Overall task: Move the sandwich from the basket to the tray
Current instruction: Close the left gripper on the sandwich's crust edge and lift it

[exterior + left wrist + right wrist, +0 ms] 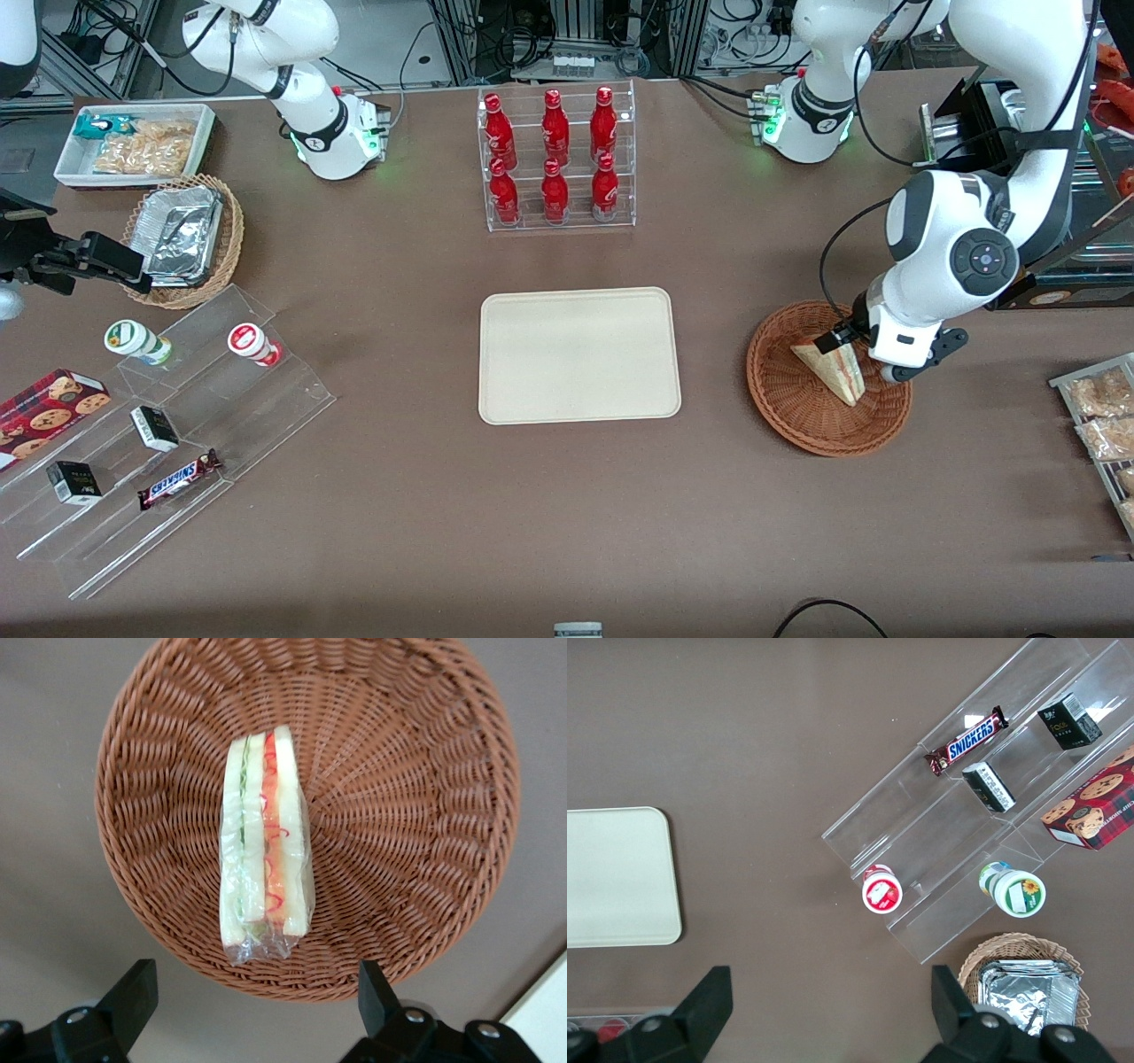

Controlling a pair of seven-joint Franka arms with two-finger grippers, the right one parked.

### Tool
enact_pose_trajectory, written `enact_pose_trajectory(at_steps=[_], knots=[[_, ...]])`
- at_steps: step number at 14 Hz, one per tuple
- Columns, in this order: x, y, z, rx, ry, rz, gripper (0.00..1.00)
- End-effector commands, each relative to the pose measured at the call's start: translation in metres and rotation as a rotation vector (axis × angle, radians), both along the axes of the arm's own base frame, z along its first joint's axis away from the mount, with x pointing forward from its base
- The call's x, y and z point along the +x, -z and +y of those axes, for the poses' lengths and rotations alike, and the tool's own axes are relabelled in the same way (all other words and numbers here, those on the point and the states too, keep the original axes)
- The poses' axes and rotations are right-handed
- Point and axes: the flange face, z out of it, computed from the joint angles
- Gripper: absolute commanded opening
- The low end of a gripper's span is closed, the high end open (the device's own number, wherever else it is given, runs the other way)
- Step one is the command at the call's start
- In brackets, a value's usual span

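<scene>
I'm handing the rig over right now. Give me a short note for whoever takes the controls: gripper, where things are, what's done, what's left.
Gripper: open, poised above the basket, fingers spread wider than the sandwich, not touching it.
Sandwich: still lying in the basket, wrapped in clear film, filling edge up.
Tray: empty, beside the basket toward the parked arm's end of the table.
Done: approach only.
Left: lower, grip the sandwich, lift it, carry it to the tray, release.

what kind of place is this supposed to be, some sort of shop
Probably a lab mock-up of a convenience-store counter: a clear rack of red bottles, a stepped acrylic display with snacks, and a cable-strewn rig. The gripper hangs open over the sandwich in the basket; the tray is bare.
</scene>
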Motion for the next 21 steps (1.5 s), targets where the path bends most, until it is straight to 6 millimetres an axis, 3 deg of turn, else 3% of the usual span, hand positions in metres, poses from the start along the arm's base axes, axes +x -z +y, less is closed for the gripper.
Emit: enact_pose_trajectory(at_steps=[1, 14, 16, 20, 21], knots=[[-0.004, 0.015, -0.002, 0.015, -0.036, -0.002, 1.00], [-0.001, 0.059, 0.013, 0.000, -0.091, -0.004, 0.98], [-0.001, 0.062, 0.012, -0.001, -0.090, -0.002, 0.85], [-0.001, 0.066, 0.012, -0.003, -0.097, 0.004, 0.43], [-0.001, 0.065, 0.013, -0.002, -0.099, 0.004, 0.28]])
